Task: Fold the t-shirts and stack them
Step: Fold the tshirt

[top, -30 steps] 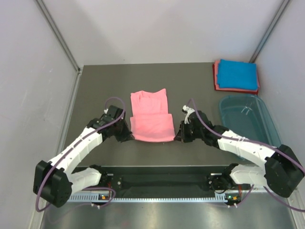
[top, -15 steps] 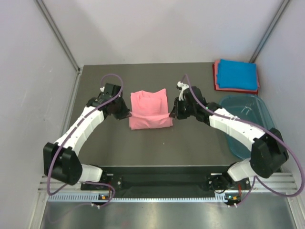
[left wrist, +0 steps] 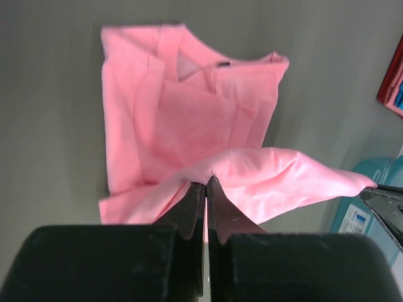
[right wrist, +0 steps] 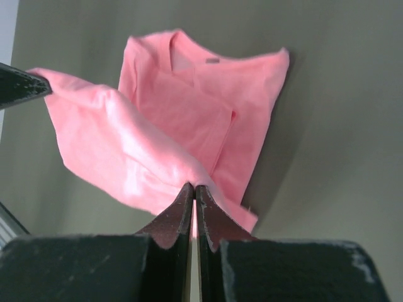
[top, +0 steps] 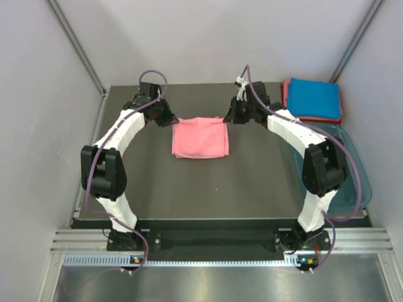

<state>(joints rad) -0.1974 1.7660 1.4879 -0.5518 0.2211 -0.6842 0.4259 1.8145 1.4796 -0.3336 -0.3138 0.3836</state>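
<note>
- Left gripper and right gripper are each clamping a hem corner of the salmon-pink t-shirt.
- Its collar is lying ahead of both, beneath the lifted hem.

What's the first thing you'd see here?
A bright pink shirt lies mid-table. The left gripper and right gripper each pinch one edge of it, holding that edge up over the rest. In the far right corner sits a folded blue shirt on a red shirt, beside a teal tub.
</note>
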